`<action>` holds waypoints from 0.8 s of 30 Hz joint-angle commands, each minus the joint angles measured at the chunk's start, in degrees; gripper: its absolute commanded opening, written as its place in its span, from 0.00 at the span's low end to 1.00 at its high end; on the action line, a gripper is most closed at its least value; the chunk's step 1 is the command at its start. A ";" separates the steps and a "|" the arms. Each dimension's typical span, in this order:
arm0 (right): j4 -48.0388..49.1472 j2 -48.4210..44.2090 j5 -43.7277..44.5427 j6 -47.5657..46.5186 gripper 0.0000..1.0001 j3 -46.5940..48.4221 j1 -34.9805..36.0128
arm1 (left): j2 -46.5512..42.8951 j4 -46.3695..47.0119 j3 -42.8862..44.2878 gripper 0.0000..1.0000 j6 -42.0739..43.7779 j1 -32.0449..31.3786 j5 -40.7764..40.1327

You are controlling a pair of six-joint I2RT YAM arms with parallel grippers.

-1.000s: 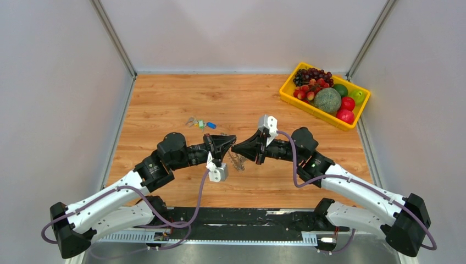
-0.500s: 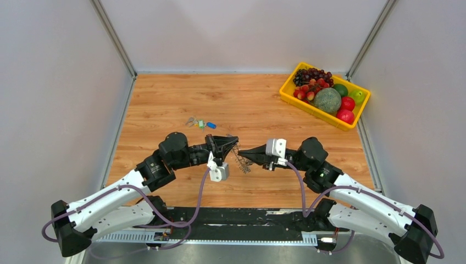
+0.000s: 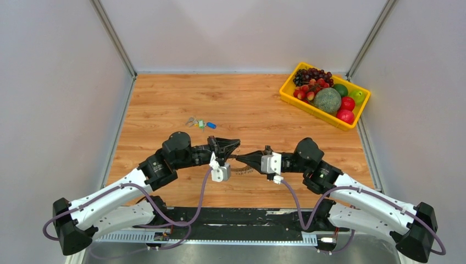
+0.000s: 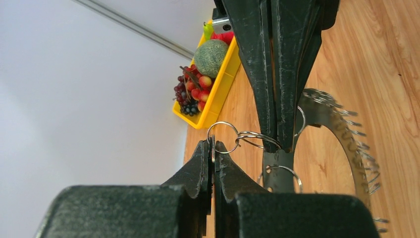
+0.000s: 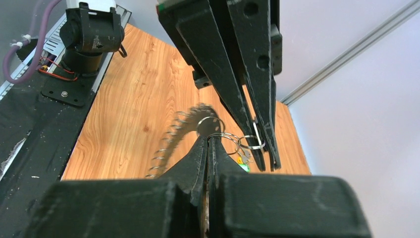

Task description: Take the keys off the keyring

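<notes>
Left wrist view, centre frame: the left end effector [image 4: 214, 145] and right end effector [image 4: 278, 144] were each clamped shut on small rings [image 4: 250, 135], nearly tip to tip, the toothed keyring [image 4: 349, 148] hanging just right of them.

Place: a robotics lab test cell, not a home or a shop.
Enclosure: plain white panel walls [image 3: 55, 82] on three sides, joined by slim aluminium corner posts [image 3: 112, 36].
Work surface: a wood-grain desk [image 3: 247, 99] filling the booth.
Rig: a white-and-black left robot arm [image 3: 110, 195] and a matching right robot arm [image 3: 362, 192] on a black base plate [image 3: 247, 215], with loose purple cables [image 3: 203, 186].
Props: a yellow plastic crate [image 3: 313, 111] of fruit.
</notes>
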 commanded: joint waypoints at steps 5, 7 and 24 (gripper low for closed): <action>0.83 -3.17 0.74 -5.66 0.00 2.02 2.26 | 1.22 -0.08 2.80 0.00 -0.84 -0.07 1.56; 0.97 -3.72 1.67 -5.81 0.00 1.77 2.28 | 1.36 -0.21 3.10 0.00 -0.75 -0.06 2.32; 1.95 -6.23 5.35 -4.22 0.00 0.18 2.34 | -0.54 -1.09 2.64 0.00 0.26 -0.05 1.86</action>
